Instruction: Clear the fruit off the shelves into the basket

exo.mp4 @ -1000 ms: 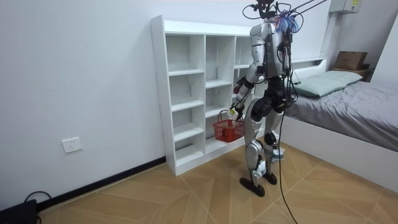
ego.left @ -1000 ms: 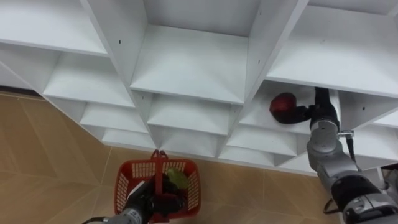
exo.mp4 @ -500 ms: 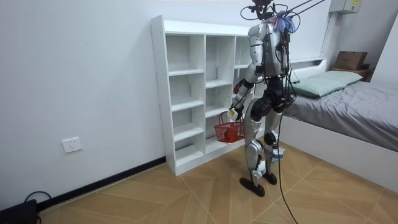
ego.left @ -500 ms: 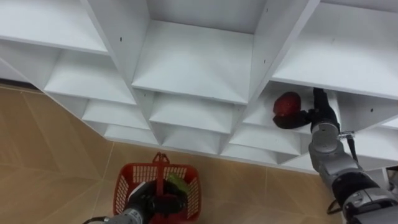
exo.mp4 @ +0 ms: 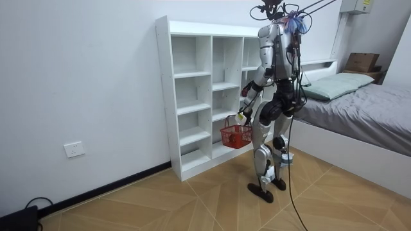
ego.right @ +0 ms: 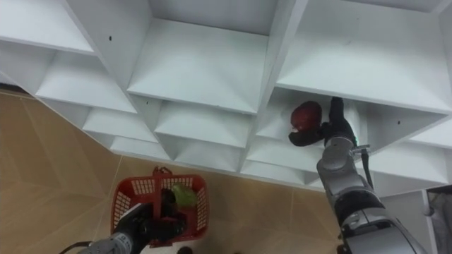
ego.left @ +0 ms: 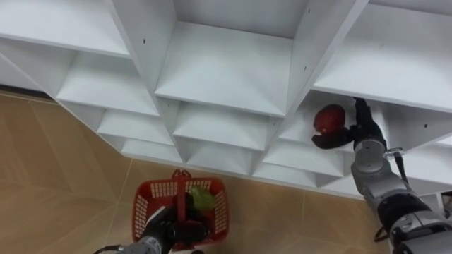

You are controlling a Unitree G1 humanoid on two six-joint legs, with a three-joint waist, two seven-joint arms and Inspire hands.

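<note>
A red apple (ego.left: 329, 118) sits in a compartment on the right side of the white closet (ego.left: 226, 70), just above the shelf board. My right hand (ego.left: 359, 131) reaches into that compartment, its fingers open beside and under the apple. Lower left, my left hand (ego.left: 164, 228) is shut on the handle of a red plastic basket (ego.left: 143, 212) that hangs over the floor. A green fruit (ego.left: 203, 200) lies inside the basket. In the room view I stand upright facing the closet (exo.mp4: 192, 96), with the basket (exo.mp4: 236, 135) held at thigh height.
The closet's other compartments are bare white shelves with thin dividers close around my right hand. Wooden floor (ego.left: 56, 183) lies below. A bed (exo.mp4: 359, 115) stands behind me at the room view's right.
The whole picture has shifted slightly. My right hand stays open at the apple in the same compartment, and the basket has swung a little in my left hand.
</note>
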